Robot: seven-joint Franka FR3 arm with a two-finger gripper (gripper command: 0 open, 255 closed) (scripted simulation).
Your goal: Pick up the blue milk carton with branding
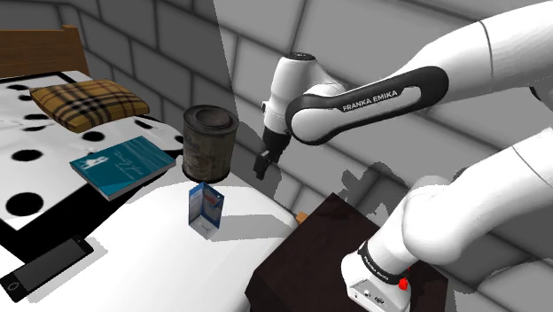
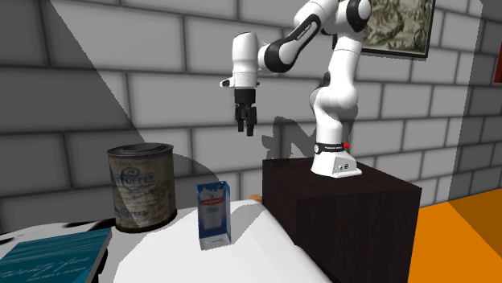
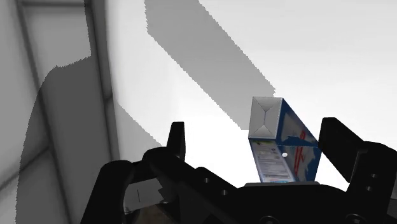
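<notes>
Shoulder view: gripper point(image 1: 263, 166) spread wide, in air nr can point(image 1: 208, 142); carton point(image 1: 206, 208) upright just beside can, untouched.

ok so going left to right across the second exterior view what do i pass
flat teal book → worn cylindrical can → blue and white milk carton → black two-finger tool, open, up in the air → dark brown box stand → orange floor
</notes>
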